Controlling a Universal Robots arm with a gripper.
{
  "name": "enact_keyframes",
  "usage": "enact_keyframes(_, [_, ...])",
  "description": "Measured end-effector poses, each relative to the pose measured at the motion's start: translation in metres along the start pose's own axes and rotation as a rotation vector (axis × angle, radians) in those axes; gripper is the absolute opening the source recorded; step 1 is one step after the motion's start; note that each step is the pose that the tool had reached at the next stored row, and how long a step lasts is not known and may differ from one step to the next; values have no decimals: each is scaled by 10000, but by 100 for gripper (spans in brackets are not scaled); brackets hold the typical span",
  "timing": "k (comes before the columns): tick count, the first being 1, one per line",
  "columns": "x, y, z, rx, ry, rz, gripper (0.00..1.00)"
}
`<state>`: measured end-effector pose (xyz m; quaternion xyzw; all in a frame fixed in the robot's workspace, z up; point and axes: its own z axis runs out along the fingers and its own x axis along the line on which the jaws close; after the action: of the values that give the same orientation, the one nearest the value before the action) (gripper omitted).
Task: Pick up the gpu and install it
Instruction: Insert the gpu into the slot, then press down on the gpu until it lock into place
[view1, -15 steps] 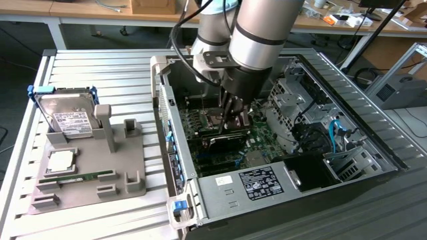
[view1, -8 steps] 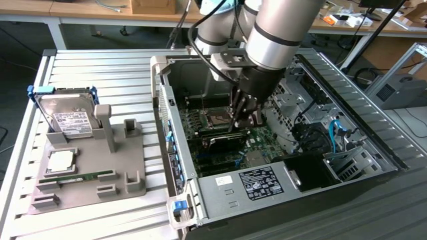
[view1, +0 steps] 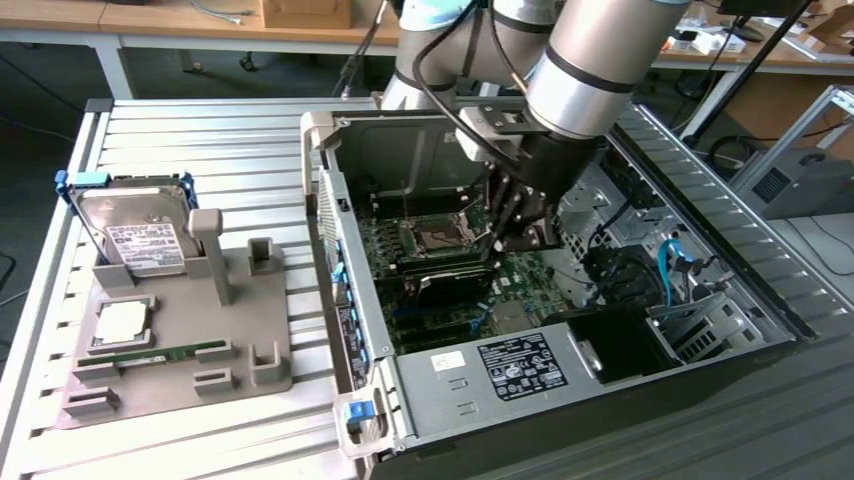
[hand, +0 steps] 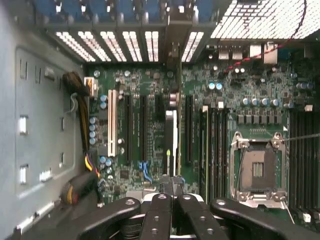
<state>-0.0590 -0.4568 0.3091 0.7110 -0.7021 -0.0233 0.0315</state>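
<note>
**Card over the slots, little margin for a crooked seat**

Pinched thin-edge-up in the end effector (hand: 172, 197), pads pressed together on its upper edge: the gpu (hand: 171, 140), hanging inside the open computer case (view1: 350, 250) just above the motherboard (hand: 150, 80), in line with the row of dark expansion slots (hand: 143, 125). Cannot tell whether touching a slot or hovering just clear of one.

Likely ways to go wrong, as a judgement:
- Landing between two slots rather than in one, given how close together they run; would jam the card edge against the board.
- Tilting in so narrow a pinch; would drive one corner in first and bind.
- Catching the bracket end on the perforated rear slot covers (hand: 130, 45) before the connector goes home.
- Brushing the bundled cables (hand: 80, 85) near the case wall, or the red wire (hand: 250, 57) near the rear; less likely, both well apart from the card.
- Knocking the bare CPU socket (hand: 257, 170), near the card's line but across the memory slots.

Underneath: a pale slatted metal worktop (view1: 200, 140), ribbed, so no flat rest for small parts. At nine o'clock from the case in the exterior view, a grey fixture tray (view1: 254, 370) with an upright hard drive (view1: 134, 240) at its eleven o'clock corner and a green memory stick (view1: 160, 355) standing on its long edge nearer seven o'clock.

Around it: wooden desks (view1: 174, 20) at twelve o'clock, aluminium framing (view1: 801, 130) at three o'clock.
</note>
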Motion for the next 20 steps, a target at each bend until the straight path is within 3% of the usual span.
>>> enact_keyframes(3, [-2, -102, -7, -43, -3, -96, 10])
enact_keyframes(14, [-3, -106, -7, -45, -2, -105, 10])
enact_keyframes(16, [-3, -61, -3, -37, -2, -105, 10])
enact_keyframes(20, [-10, 135, 31, 11, -4, -104, 10])
